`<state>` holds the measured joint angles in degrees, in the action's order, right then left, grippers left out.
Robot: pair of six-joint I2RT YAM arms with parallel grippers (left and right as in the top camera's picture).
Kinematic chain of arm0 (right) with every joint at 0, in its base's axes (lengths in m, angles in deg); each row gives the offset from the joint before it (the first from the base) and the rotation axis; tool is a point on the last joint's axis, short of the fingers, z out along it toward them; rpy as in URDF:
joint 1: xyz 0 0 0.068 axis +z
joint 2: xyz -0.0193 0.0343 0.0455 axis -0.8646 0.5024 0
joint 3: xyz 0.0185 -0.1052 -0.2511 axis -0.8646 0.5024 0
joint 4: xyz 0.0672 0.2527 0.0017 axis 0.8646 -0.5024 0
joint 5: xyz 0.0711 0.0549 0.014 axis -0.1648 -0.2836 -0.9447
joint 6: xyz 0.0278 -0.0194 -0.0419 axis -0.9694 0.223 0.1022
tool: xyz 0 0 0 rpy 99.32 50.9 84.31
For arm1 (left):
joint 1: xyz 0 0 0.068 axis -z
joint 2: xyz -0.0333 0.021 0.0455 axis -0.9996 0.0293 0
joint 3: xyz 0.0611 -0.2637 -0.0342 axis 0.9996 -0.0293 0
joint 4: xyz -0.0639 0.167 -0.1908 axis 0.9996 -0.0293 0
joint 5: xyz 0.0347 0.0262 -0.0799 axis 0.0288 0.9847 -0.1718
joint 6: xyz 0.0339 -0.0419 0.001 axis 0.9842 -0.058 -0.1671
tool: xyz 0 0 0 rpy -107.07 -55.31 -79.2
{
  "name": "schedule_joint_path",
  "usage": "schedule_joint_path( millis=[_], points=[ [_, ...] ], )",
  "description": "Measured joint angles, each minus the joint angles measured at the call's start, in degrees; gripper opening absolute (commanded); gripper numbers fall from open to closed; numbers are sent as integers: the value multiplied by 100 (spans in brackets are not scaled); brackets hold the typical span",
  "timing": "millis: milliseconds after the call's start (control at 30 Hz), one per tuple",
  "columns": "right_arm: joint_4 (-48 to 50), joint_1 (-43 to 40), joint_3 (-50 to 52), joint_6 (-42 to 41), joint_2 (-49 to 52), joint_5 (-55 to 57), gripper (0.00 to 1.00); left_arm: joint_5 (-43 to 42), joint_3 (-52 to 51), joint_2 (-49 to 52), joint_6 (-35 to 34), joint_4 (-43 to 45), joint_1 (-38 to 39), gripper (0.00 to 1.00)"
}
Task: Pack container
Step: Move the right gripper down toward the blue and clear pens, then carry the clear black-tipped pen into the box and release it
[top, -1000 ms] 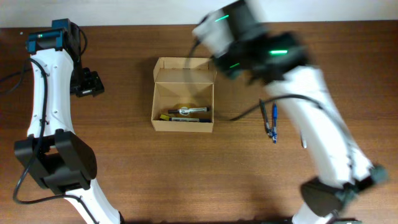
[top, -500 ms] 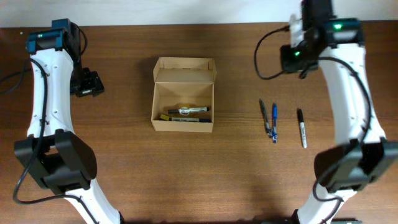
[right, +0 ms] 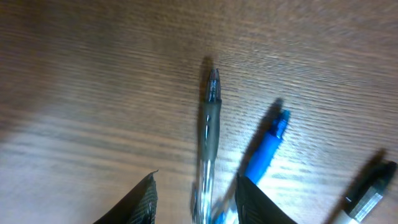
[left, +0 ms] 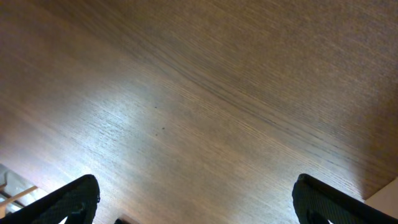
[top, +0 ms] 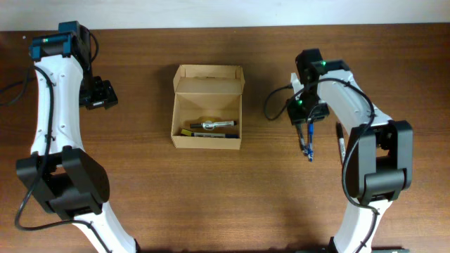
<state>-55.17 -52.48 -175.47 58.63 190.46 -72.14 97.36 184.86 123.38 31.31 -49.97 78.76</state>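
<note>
1. Overhead, left side: left gripper (top: 99,94) hangs at 10 o'clock of the container (top: 207,143), fingers wide, holding nothing.
2. Container sits left of centre, flap lid up at 12 o'clock, with two markers (top: 213,125) already inside.
3. Right gripper (right: 198,202) is at 3 o'clock of it, fingers half-spread astride the clear pen (right: 210,118), no contact visible.
4. Left to pack, I judge: clear pen, blue pen (right: 264,152), black marker (right: 370,186).
5. Surface: dark wood-grain table (top: 211,197). Pale wall strip (top: 211,13) at 12 o'clock.
</note>
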Motion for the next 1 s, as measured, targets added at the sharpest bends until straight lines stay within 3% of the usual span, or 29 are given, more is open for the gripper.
schedule_joint_path(
  millis=[267, 367, 400, 433, 700, 833, 1000],
  points=[
    [807, 0, 787, -11, 2, 0, 39, 0, 0, 0, 2, 2, 0, 100],
    [962, 0, 955, -13, -15, 4, 26, 0, 0, 0, 0, 2, 0, 100],
    [1012, -2, 977, -13, -26, 9, 11, 0, 0, 0, 0, 0, 0, 100],
    [1045, -2, 992, 9, -35, 7, 4, -2, 0, 0, 2, 0, 0, 100],
    [796, 0, 907, -35, -55, -116, 4, -2, 0, 0, 0, 2, 0, 100],
    [48, 24, 146, 24, -55, -313, 3, -4, 0, 0, 2, 0, 0, 100],
    [-1150, 243, -2194, 789, -59, -839, 4, -2, 0, 0, 2, 2, 0, 100]
  ],
)
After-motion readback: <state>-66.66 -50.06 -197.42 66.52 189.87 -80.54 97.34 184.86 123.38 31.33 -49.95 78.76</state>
